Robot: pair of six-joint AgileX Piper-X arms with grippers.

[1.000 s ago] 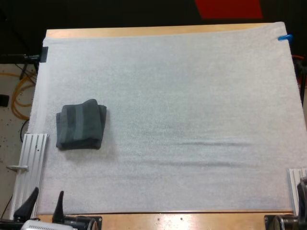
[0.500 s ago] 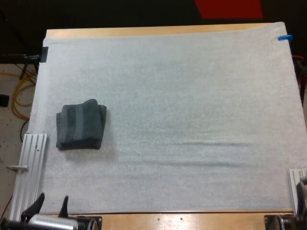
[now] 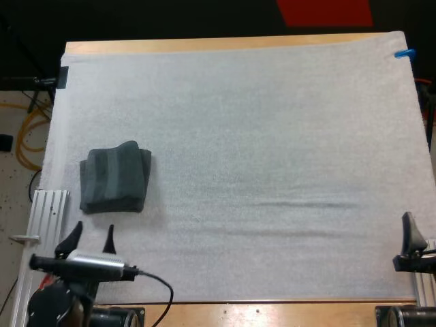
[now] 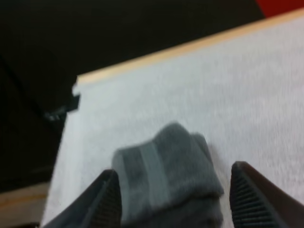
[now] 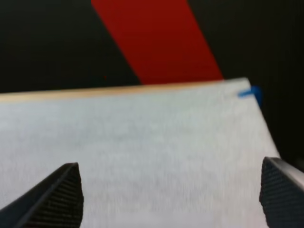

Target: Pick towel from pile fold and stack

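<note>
Grey-green towel point(image 3: 114, 180) is lying folded at the left side of the white mat point(image 3: 272, 136), so folding and placing are looking done for this piece. Just beside it, the left gripper point(image 3: 92, 231) is hovering with fingers spread, grasping nothing. The right gripper point(image 5: 171, 166) is hanging released over bare mat, well apart.

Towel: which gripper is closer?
Left. The left gripper hovers open just short of the towel; the right gripper sits far across the mat.
</note>
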